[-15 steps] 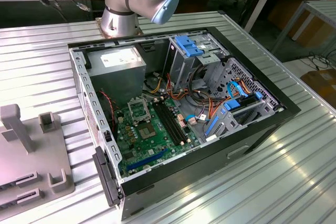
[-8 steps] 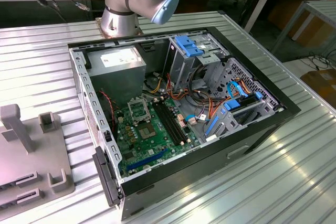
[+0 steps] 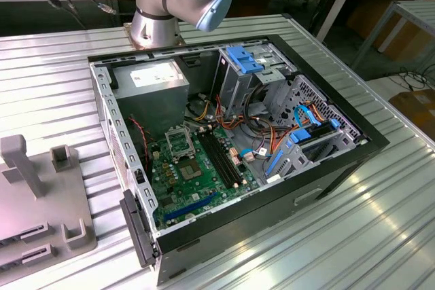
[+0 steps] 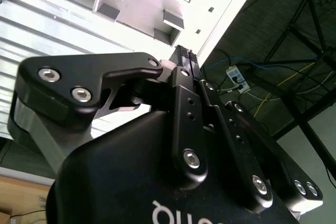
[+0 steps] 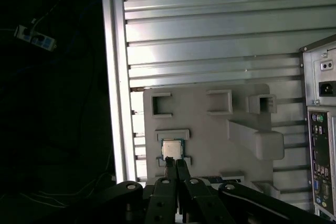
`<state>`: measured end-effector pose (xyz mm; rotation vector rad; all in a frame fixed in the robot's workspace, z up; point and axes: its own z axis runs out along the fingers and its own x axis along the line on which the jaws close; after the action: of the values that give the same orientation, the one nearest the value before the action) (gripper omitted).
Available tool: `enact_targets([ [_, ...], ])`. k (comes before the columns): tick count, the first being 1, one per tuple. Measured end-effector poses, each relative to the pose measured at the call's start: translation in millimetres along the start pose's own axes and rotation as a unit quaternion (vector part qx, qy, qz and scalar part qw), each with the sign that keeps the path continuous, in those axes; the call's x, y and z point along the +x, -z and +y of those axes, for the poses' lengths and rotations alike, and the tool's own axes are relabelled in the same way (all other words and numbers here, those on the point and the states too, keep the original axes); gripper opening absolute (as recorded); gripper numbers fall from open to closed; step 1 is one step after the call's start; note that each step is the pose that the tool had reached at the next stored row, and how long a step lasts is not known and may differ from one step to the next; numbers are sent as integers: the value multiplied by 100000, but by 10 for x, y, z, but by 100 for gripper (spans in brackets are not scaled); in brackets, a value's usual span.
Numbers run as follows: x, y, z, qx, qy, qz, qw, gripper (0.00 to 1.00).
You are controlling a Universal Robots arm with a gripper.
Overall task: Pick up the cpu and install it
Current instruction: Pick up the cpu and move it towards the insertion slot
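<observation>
In the first wrist view I see the cpu (image 5: 171, 149), a small flat square chip with a plain silver-grey metal top. It lies flat, metal side up, in its seat on the grey fixture plate (image 5: 210, 140), framed by a raised grey bracket on one edge and low stops on the opposite edge. It is not yet lifted.

The cpu (image 5: 171, 149) is plain silver-grey, its holder (image 5: 210, 135) pale grey, and the gripper (image 5: 176, 162) black with silver screws (image 4: 191, 159). The surface (image 3: 380, 229) is silver, striped with parallel ribs. The black computer case (image 3: 326, 181) shows a green motherboard (image 3: 197, 181), blue clips (image 3: 242, 59) and orange cables (image 3: 270, 138).
</observation>
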<state>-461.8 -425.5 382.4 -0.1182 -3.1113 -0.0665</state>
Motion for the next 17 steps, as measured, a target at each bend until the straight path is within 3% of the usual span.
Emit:
enact_targets([
  [2,0,0,0,3,2,2,100000,16],
  [4,2,0,0,3,-3,3,100000,28],
  [6,2,0,0,2,-1,2,100000,29],
  [9,3,0,0,3,1,1,100000,42],
  [17,22,-30,-3,27,881,91,99996,42],
])
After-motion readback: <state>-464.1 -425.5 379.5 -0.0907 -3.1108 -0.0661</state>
